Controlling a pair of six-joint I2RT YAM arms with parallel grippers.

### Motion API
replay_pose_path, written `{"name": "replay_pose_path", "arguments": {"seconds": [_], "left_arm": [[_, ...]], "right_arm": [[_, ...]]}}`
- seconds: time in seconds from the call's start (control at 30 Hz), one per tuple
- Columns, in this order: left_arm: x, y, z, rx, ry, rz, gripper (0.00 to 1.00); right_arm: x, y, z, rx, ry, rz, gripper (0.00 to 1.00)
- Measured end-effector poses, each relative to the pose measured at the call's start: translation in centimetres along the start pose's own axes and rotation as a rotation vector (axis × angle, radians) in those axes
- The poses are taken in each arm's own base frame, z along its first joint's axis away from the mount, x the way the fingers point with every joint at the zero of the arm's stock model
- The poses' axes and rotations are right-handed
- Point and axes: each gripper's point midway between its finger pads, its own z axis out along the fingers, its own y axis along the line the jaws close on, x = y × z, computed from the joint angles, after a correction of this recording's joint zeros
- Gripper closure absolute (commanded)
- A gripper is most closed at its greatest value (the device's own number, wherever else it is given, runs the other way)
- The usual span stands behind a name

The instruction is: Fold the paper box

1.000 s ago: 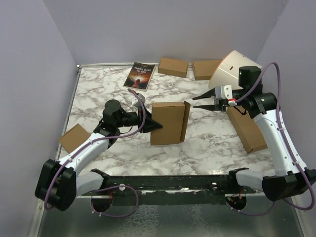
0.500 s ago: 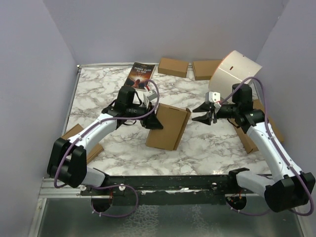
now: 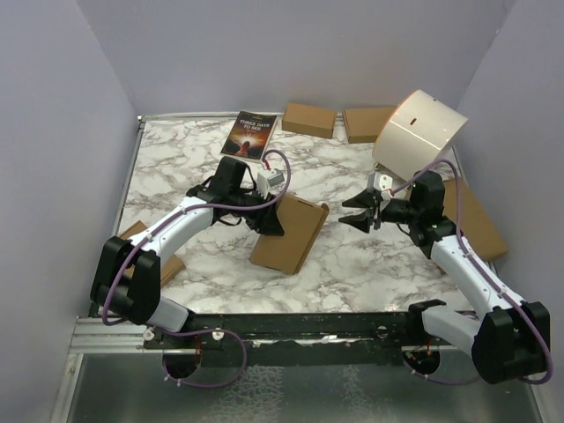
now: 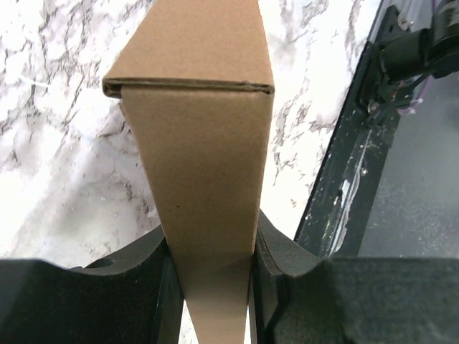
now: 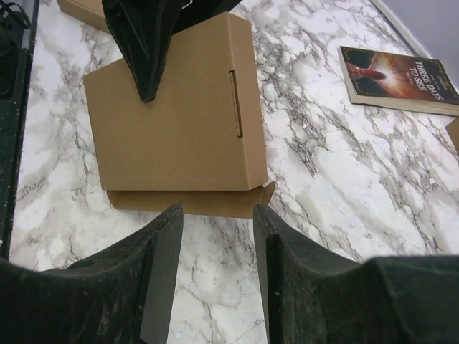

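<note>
The brown cardboard box (image 3: 286,233), folded shut and flat, is held tilted on one edge in the left gripper mid-way across the surface (image 3: 176,167), its long axis running 1 to 7 o'clock.

One paper box (image 3: 286,233), four other boxes (image 3: 308,119), one book (image 3: 249,134), one white roll (image 3: 419,132)

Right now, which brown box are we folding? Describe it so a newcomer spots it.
Start at the middle of the white marble table. The flat brown cardboard mailer box sits there askew. Unlike the other brown boxes near the edges, it is clamped in the left pincer.
</note>
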Motion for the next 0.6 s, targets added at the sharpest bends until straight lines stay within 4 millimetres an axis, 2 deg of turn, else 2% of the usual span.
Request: {"name": "replay_pose_path", "arguments": {"seconds": [0.1, 0.33, 0.47, 0.6], "left_arm": [[1.1, 0.5, 0.2, -0.016, 0.017, -0.010, 1.00], [1.1, 0.6, 0.3, -0.028, 0.018, -0.003, 1.00], [1.1, 0.6, 0.3, -0.028, 0.017, 0.006, 1.00], [1.1, 0.5, 0.4, -0.026, 0.018, 0.018, 1.00]], "right_arm": [[0.4, -0.1, 0.3, -0.004, -0.014, 0.007, 0.53], [1.4, -0.8, 1.0, -0.019, -0.019, -0.027, 0.41], [2.4, -1.2, 1.3, -0.032, -0.008, -0.093, 0.41], [3.1, -1.6, 1.4, -0.037, 0.001, -0.166, 0.45]]}}
